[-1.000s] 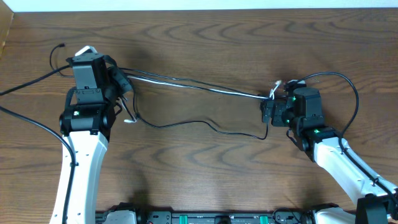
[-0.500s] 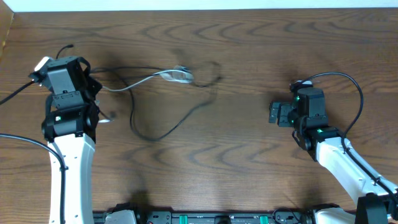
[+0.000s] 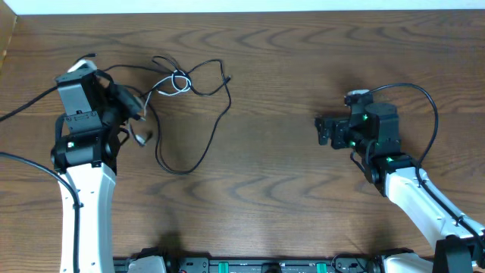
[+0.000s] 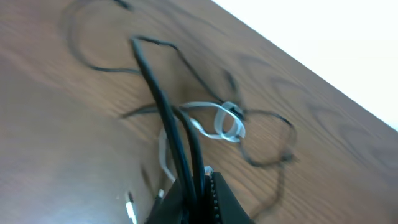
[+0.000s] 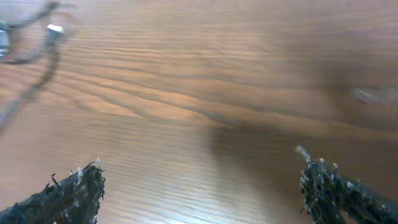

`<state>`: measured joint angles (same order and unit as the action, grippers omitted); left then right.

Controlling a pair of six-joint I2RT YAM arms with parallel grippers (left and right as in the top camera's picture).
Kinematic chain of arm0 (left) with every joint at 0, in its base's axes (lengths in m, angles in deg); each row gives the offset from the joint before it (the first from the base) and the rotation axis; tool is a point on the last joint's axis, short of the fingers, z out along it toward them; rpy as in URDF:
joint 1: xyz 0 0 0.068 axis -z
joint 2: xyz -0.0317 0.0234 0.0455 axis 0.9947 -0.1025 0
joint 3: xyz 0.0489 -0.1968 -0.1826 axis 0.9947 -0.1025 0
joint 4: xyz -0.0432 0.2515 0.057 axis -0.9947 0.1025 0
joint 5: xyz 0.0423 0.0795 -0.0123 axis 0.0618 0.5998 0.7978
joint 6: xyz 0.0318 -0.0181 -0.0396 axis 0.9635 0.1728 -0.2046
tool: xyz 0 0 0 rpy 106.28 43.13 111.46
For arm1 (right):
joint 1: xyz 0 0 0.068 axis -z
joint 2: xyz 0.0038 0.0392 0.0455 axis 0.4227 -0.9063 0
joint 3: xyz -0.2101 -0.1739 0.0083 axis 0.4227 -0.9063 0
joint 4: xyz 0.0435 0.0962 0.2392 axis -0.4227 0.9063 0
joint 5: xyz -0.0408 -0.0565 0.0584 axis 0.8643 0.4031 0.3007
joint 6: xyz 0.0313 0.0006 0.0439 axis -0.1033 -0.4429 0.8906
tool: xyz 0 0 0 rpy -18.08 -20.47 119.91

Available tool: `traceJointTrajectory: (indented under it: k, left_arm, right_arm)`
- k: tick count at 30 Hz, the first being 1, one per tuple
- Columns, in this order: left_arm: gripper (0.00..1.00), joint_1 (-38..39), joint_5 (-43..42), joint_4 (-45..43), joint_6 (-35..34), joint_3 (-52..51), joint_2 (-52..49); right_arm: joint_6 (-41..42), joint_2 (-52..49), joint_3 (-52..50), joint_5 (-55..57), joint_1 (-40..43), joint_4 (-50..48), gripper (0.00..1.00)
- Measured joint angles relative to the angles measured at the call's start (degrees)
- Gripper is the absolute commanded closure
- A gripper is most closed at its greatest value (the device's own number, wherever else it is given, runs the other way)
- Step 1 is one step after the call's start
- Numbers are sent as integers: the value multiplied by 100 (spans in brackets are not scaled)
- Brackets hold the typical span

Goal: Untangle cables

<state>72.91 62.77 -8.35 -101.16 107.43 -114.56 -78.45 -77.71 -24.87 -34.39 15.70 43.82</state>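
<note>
Apparently left pincer (image 3: pixel 127 106) grips blurred, partly hidden cables (image 4: pixel 180 149)

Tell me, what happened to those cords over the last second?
The right gripper was already open and now stands empty. The cables, which were stretched between both grippers, sprang leftward into a loose heap beside the left gripper, which swung slightly left. It stays shut on them; the right arm barely moved.

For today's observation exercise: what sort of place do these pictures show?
Likely a robotics lab workbench: a left arm and a right arm at a wooden table, with thin tangled cables on it.
</note>
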Motion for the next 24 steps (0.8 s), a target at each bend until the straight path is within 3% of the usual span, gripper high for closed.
traceJointTrajectory:
  k: [8, 16, 24]
  left_arm:
    - [93, 442, -1733, 0, 667, 0, 0]
    - [92, 2011, -2953, 2, 1639, 0, 0]
    - [92, 3285, -3440, 4, 2719, 0, 0]
  right_arm:
    - [-11, 0, 0, -1021, -2, -409, 1]
    - [-52, 0, 0, -1191, -101, -472, 1]
    - [-98, 0, 0, -1141, -105, -479, 1]
